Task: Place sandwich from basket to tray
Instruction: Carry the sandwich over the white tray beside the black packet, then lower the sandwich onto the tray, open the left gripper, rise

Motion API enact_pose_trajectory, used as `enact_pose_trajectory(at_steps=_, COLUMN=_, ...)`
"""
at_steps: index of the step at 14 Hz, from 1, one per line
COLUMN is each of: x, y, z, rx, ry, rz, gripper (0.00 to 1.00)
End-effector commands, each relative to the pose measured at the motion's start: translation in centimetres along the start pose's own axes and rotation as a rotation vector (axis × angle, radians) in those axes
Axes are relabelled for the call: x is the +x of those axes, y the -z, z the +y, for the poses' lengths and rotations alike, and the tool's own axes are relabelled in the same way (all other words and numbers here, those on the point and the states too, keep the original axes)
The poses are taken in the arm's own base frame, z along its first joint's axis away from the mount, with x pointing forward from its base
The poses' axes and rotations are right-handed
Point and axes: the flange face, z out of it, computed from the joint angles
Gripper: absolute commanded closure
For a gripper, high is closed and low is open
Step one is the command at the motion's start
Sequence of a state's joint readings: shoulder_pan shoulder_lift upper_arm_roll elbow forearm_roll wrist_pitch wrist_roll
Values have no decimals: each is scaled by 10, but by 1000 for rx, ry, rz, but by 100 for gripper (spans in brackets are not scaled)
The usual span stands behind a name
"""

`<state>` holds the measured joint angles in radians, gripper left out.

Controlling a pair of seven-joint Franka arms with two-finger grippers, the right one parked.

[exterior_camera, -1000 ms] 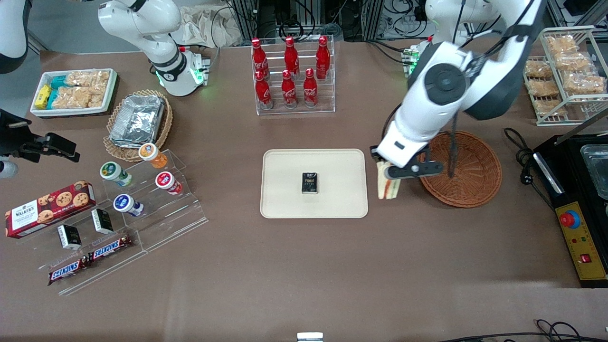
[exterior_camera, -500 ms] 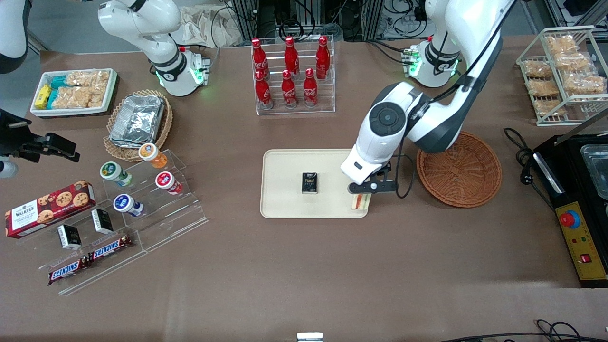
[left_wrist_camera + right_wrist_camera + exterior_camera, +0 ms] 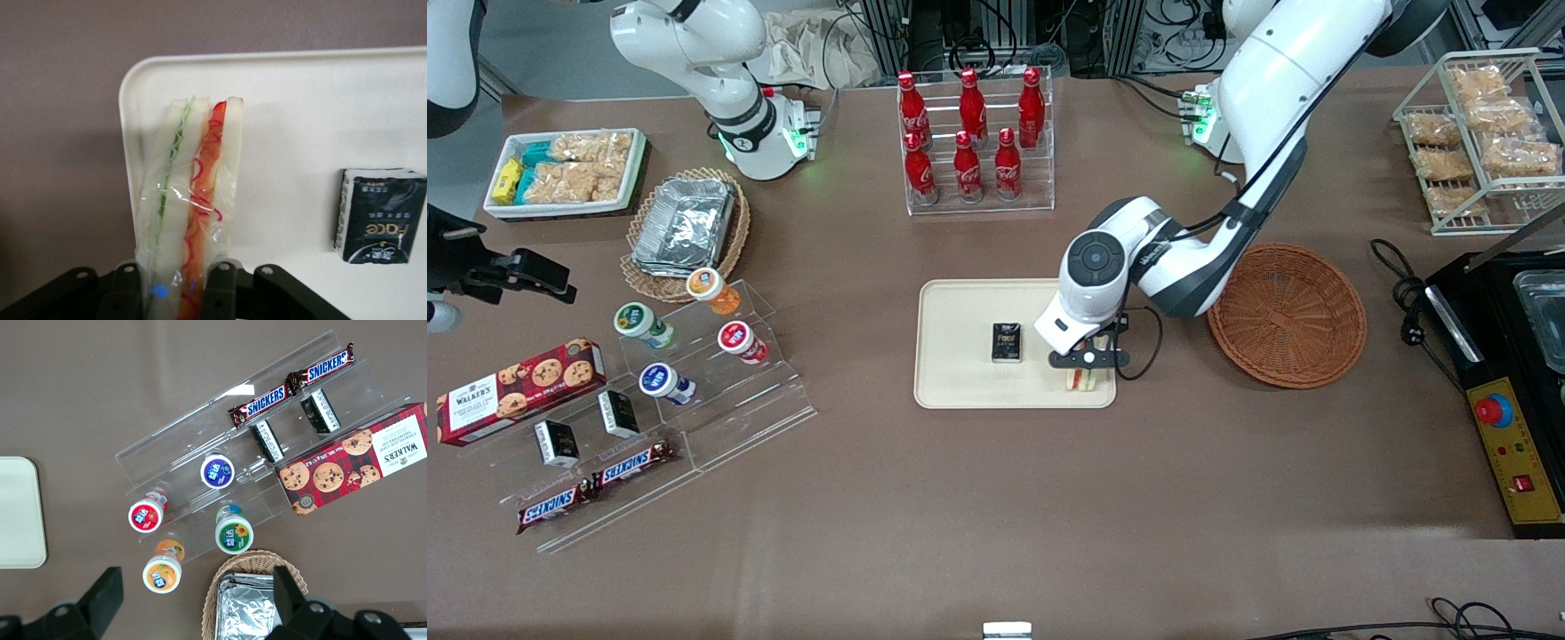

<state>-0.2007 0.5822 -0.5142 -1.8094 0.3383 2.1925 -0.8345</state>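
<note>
Clear film wraps the layered sandwich [image 3: 190,200] we see pinched by the gripper [image 3: 1083,359] — over the smooth cream tray [image 3: 960,307], near its rounded corner toward the woven basket [image 3: 1303,307].

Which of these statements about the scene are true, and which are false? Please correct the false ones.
1. The gripper holds the sandwich over the tray. True.
2. The sandwich lies in the basket. False: it is in the gripper, and nothing shows in the basket.
3. A small black packet lies on the tray. True.
4. The sandwich touches the black packet. False: bare tray shows between them.
5. The sandwich is unwrapped. False: clear film covers it.
</note>
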Motion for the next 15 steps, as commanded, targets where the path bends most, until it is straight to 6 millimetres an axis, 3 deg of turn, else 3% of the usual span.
enact_pose_trajectory(at_steps=1, x=-5, y=-9, z=2, rx=21, ry=2, rz=13, gripper=100)
enact_pose_trajectory(at_steps=2, x=-5, y=-10, z=2, rx=22, ry=2, rz=12, gripper=100)
enact_pose_trajectory(at_steps=3, x=-5, y=-10, z=2, rx=22, ry=2, rz=12, gripper=78)
enact_pose_trajectory(at_steps=4, x=-5, y=-9, z=2, rx=22, ry=1, rz=14, gripper=30)
enact_pose_trajectory(at_steps=5, x=-5, y=-10, z=2, rx=25, ry=-1, rz=15, gripper=0)
enact_pose_trajectory(at_steps=9, x=0, y=8, z=-3, rx=24, ry=39, rz=42, gripper=0)
enact_pose_trajectory(at_steps=11, x=5, y=43, z=-15, rx=37, ry=71, rz=76, gripper=0)
enact_pose_trajectory(at_steps=13, x=15, y=96, z=-32, rx=43, ry=112, rz=121, gripper=0)
enact_pose_trajectory(at_steps=15, x=26, y=155, z=-63, rx=33, ry=192, rz=143, gripper=0)
